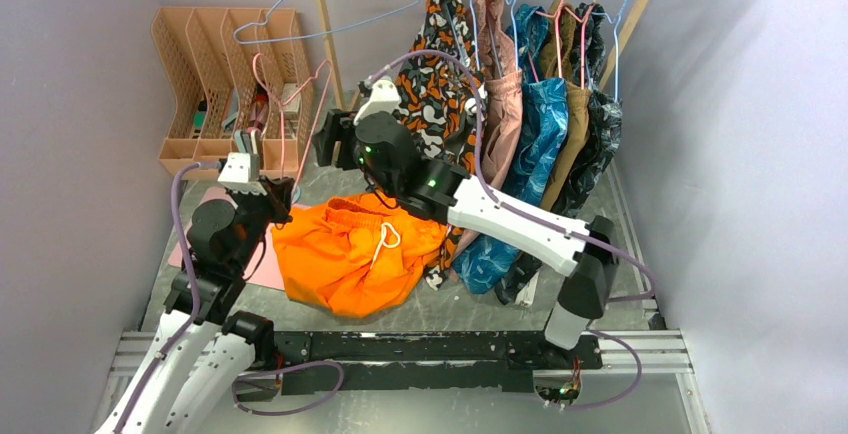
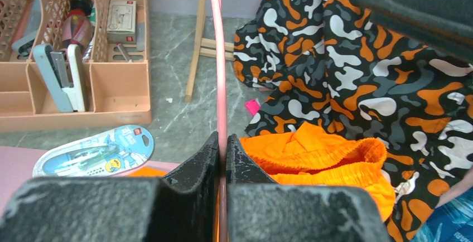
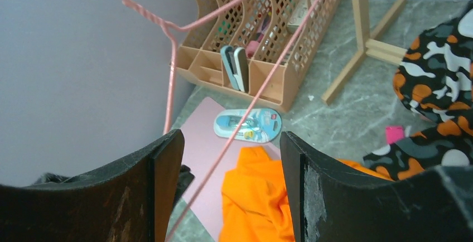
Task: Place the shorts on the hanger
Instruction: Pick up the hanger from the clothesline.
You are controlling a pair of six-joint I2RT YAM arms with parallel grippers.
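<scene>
left gripper (image 2: 222,144) pinches one wire of the pink hanger (image 2: 218,58), its two fingers pressed together on the thin rod, which rises straight up and away from the fingertips. the right gripper (image 3: 231,141) hangs nearby with fingers spread wide. another arm of the same hanger slants through the gap between them, and contact with either finger cannot be made out. the bright orange shorts (image 1: 345,254) lie bunched on the table below and just ahead of both grippers, white drawstring (image 1: 385,239) showing, no part of them over the wire. beyond the left fingertips, to their right, hangs a camouflage-patterned garment (image 2: 346,69). to their left sit a peach desk organiser (image 2: 117,86) and a blister-packed item (image 2: 95,151) at the edge of a pink mat (image 3: 203,125). the task looks barely begun: the hanger is up off the table and held, but the shorts are ungrasped, and draping them over the hanger's bar is all left to do.
</scene>
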